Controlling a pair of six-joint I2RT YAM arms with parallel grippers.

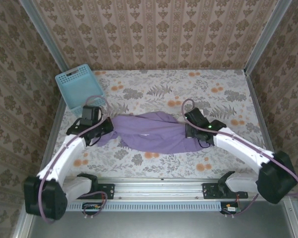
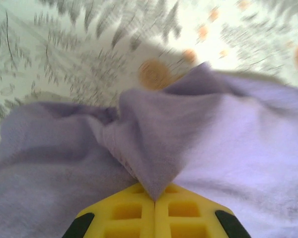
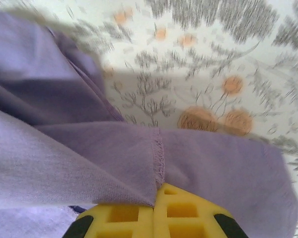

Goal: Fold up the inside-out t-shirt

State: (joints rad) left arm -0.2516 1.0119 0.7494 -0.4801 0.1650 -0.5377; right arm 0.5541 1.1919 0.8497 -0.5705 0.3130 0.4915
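The t-shirt [image 1: 154, 131] is bunched across the middle of the tabletop [image 1: 213, 84], nearer the near edge. Its left end is pinched in the fully closed left fingers [image 2: 154, 206], and its right end, at a stitched hem, is clamped in the closed right fingers [image 3: 155, 208].

Blurred floral tablecloth [image 2: 54, 54] behind the t-shirt [image 2: 238, 144]

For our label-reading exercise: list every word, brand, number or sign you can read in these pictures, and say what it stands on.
None can be read.
The purple t-shirt has a faint white mark in the top view, too small to read.
The blue basket, the flowered table cover and the yellow fingers bear no text.
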